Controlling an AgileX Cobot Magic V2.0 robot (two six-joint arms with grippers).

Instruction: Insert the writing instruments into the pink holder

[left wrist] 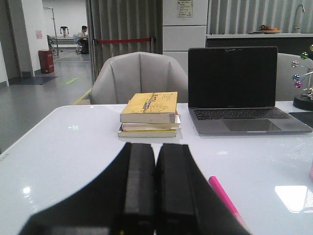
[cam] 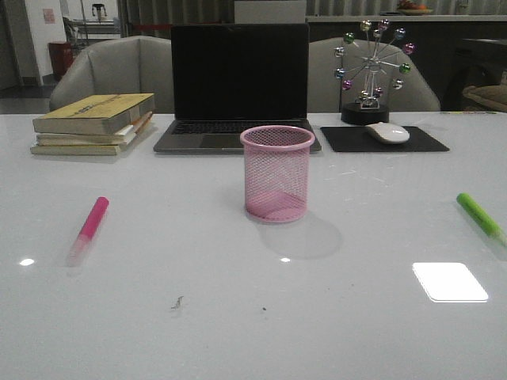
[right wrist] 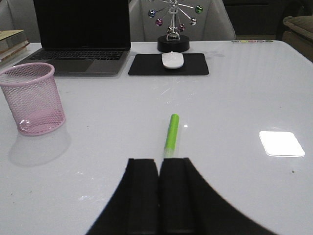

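- Front view shows you the pink holder [cam: 277,172] standing upright and empty mid-table, just in front of the laptop [cam: 239,85]. The pink marker [cam: 89,227] lies flat well off to its left, the green marker [cam: 479,216] flat near the right edge. Books [cam: 93,123] sit back left; a mouse [cam: 387,132] rests on its black pad [cam: 384,139] beside a ball ornament [cam: 372,70]. Neither arm appears here.
- Left wrist view: your left gripper [left wrist: 155,196] has its fingers pressed together, holding nothing. The pink marker [left wrist: 222,195] lies on the table just beside them.
- Right wrist view: your right gripper [right wrist: 158,200] is likewise closed up and empty. The green marker [right wrist: 171,134] lies just ahead of the fingertips; the holder [right wrist: 33,98] stands apart, off to the side near the laptop [right wrist: 80,34].
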